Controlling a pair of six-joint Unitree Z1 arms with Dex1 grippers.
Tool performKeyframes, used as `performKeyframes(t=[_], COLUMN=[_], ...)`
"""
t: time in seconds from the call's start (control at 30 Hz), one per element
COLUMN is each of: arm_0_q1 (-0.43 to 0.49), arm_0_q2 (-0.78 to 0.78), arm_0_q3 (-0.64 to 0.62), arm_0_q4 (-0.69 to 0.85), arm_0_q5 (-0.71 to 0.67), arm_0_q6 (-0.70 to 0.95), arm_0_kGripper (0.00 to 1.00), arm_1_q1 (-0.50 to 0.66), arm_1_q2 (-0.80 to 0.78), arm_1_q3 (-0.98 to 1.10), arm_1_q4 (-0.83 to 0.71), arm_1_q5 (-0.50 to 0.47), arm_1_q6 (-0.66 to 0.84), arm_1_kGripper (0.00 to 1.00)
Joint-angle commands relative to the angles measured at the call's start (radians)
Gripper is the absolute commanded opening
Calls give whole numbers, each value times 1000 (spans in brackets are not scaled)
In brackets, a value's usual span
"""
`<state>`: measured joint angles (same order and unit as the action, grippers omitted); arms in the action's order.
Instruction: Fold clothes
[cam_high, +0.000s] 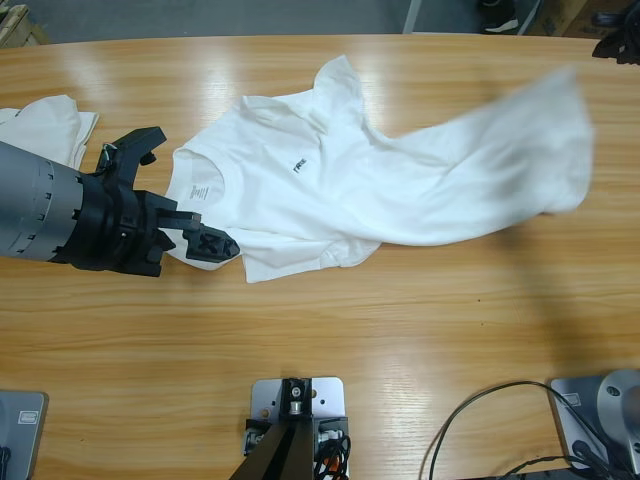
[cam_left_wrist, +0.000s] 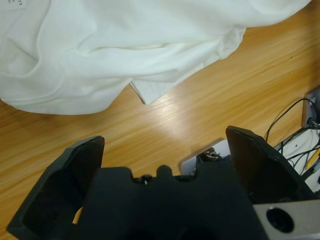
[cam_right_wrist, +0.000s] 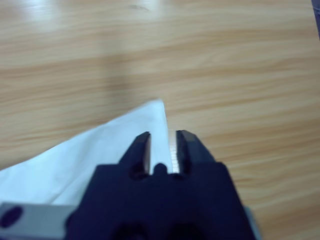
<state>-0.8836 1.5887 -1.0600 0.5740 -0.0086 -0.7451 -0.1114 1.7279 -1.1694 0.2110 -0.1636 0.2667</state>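
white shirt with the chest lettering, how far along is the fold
Barely begun. The white shirt lies mostly spread on the table. In hand: nothing; the right gripper is open near its edge, the right side lifted. The left gripper is open beside it. All folds remain, and another white garment waits.

The left end effector (cam_left_wrist: 165, 150), jaws apart, hovers beside the white shirt (cam_left_wrist: 125, 45).

From the high view we look straight down on the wooden surface (cam_high: 400, 320), taking in its whole width. Our left wrist view looks along its fingers (cam_left_wrist: 250, 155), close above the white shirt (cam_left_wrist: 125, 50), whose lower hem the high view shares. Our right wrist view sits well above the surface, facing a corner of white fabric (cam_right_wrist: 125, 135).
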Motion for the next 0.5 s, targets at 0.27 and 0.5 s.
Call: performKeyframes(t=[0.27, 0.5], arm_0_q1=[-13, -12], arm_0_q2=[80, 155], arm_0_q3=[112, 181], arm_0_q4=[-112, -242], arm_0_q5=[17, -60], arm_0_q6=[-425, -763], arm_0_kGripper=[964, 997], arm_1_q1=[428, 434], arm_1_q2=[-421, -482], arm_1_q3=[378, 463], arm_1_q4=[242, 234], arm_1_q5=[31, 60], arm_1_q6=[178, 201], arm_1_kGripper=[977, 975])
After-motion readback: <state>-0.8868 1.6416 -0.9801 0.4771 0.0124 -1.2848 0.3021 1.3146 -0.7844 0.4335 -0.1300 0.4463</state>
